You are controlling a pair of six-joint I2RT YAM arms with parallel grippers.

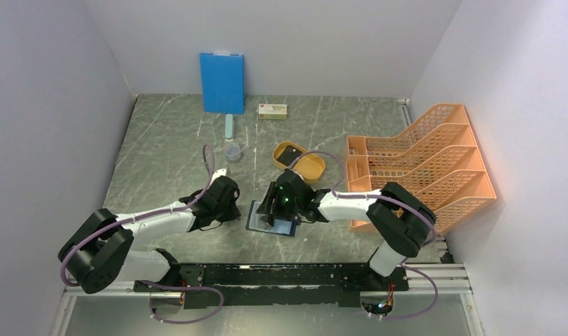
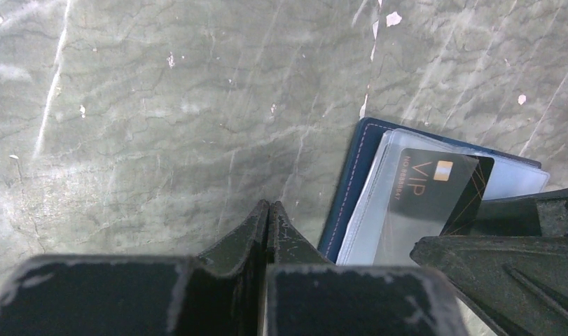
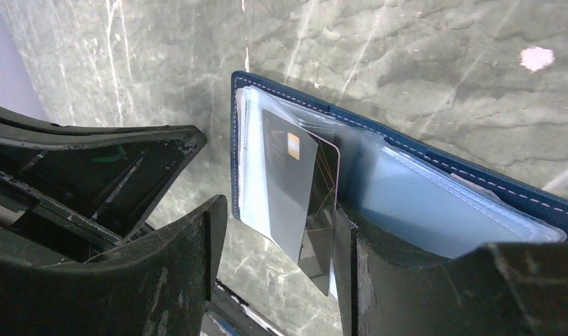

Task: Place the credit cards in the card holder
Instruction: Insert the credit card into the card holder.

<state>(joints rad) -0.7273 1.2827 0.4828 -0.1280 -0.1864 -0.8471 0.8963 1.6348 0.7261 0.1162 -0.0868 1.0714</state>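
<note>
Two arms reach in from the near edge of the bench (image 1: 162, 161). The card holder (image 2: 347, 189) lies open and flat close to that near edge, about midway along it, navy cover down and clear sleeves up. The right claw (image 3: 277, 210) hangs directly over the holder with its jaws parted and gripping nothing; one finger stands over the bare bench beside the holder's left edge, and the other rests over the pale blue sleeves. Between them a black credit card (image 3: 295, 182) with a gold chip and the letters VIP sits partly inside a clear sleeve. Its lower corner projects past the sleeve's edge, and its right edge lies just beside the finger on that side. The left claw (image 2: 268, 206) is closed with its fingers pressed together, empty. It is low over bare bench just to the left of the holder and apart from its stitched edge. A yellow oval tray (image 1: 316, 171) with a dark flat item in it sits beyond the holder toward the far edge. An orange file rack (image 1: 421, 164) fills the right edge, and a blue board (image 1: 222, 82) leans upright at the far edge.
</note>
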